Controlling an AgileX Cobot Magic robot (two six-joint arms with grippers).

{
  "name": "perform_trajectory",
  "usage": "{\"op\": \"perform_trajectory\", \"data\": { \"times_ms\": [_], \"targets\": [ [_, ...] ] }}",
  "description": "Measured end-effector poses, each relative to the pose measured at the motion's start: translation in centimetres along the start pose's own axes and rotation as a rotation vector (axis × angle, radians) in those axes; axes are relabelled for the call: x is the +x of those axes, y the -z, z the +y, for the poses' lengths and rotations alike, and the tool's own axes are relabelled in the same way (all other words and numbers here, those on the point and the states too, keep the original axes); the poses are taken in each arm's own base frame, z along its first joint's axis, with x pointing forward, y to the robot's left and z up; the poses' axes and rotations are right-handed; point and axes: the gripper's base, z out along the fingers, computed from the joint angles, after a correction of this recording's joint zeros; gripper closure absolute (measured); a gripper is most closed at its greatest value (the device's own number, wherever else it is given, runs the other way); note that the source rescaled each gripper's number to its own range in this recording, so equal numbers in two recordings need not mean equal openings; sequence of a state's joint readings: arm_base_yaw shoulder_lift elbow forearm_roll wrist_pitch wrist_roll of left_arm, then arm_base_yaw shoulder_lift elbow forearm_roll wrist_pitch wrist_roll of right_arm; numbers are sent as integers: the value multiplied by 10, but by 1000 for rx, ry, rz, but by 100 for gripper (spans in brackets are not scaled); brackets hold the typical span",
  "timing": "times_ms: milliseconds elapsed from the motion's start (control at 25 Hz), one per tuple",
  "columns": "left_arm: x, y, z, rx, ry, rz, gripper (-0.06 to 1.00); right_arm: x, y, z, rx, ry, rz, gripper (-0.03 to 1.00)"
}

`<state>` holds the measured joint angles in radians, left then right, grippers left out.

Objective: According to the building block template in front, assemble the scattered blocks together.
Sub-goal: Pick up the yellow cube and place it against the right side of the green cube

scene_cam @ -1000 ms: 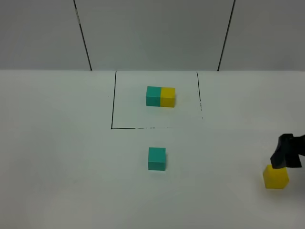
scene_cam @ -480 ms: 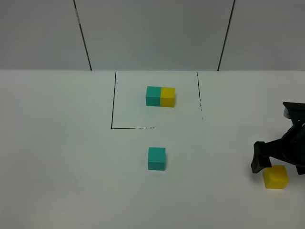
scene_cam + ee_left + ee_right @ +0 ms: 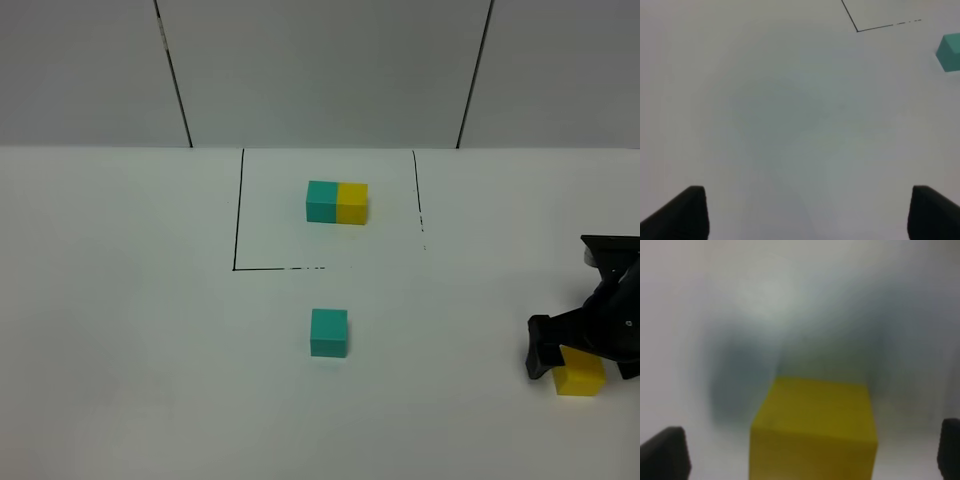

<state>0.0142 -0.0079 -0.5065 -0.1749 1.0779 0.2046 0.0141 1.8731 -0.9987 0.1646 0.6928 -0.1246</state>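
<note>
The template, a teal and yellow block pair [image 3: 337, 202], sits inside the black-outlined square [image 3: 238, 215]. A loose teal block [image 3: 329, 332] lies in front of the square; it also shows at the edge of the left wrist view [image 3: 950, 52]. A loose yellow block [image 3: 581, 380] lies at the far right. My right gripper [image 3: 585, 352] is open and low over the yellow block, with a finger [image 3: 540, 347] on its left. The right wrist view shows the yellow block [image 3: 815, 425] between the spread fingertips [image 3: 662, 455]. My left gripper [image 3: 805, 215] is open and empty over bare table, out of the exterior view.
The white table [image 3: 150, 350] runs to a grey panelled wall [image 3: 320, 70] at the back. The square's black line corner shows in the left wrist view [image 3: 857, 30].
My right gripper has swung in from the right edge and come down over the yellow block, its fingers now on either side of it. The blocks have not moved.
</note>
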Motion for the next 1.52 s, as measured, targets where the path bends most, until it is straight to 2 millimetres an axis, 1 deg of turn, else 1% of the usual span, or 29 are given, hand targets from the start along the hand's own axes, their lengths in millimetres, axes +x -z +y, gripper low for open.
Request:
{"op": "perform_trajectory", "data": {
  "times_ms": [120,160,200,240,280,360,400,440,480,720,800,880,960,1080,1240,1280,1360,1520],
  "targets": [
    [0,0,0,0,0,0,18,-1,-1,0,1,0,-5,-3],
    [0,0,0,0,0,0,18,-1,-1,0,2,0,-7,-1],
    [0,0,0,0,0,0,18,-1,-1,0,2,0,-8,5],
    [0,0,0,0,0,0,18,-1,-1,0,2,0,-9,15],
    [0,0,0,0,0,0,18,-1,-1,0,2,0,-9,29],
    [0,0,0,0,0,0,18,-1,-1,0,2,0,-9,63],
    [0,0,0,0,0,0,18,-1,-1,0,2,0,-9,84],
    [0,0,0,0,0,0,18,-1,-1,0,2,0,-9,97],
    [0,0,0,0,0,0,18,-1,-1,0,2,2,-9,95],
    [0,0,0,0,0,0,18,-4,3,0,-1,28,-5,95],
    [0,0,0,0,0,0,18,-10,12,5,-4,66,-1,95],
    [0,0,0,0,0,0,18,-17,25,15,-3,154,8,95],
    [0,0,0,0,0,0,18,-27,44,31,9,309,-9,95],
    [0,0,0,0,0,0,18,-38,67,62,28,576,-27,95],
    [0,0,0,0,0,0,18,-40,81,104,89,981,-57,95],
    [0,0,0,0,0,0,18,-39,81,115,103,1083,-57,95],
    [0,0,0,0,0,0,18,-38,78,133,118,1232,-37,95],
    [0,0,0,0,0,0,18,-41,60,167,105,1392,23,95]
  ]
}}
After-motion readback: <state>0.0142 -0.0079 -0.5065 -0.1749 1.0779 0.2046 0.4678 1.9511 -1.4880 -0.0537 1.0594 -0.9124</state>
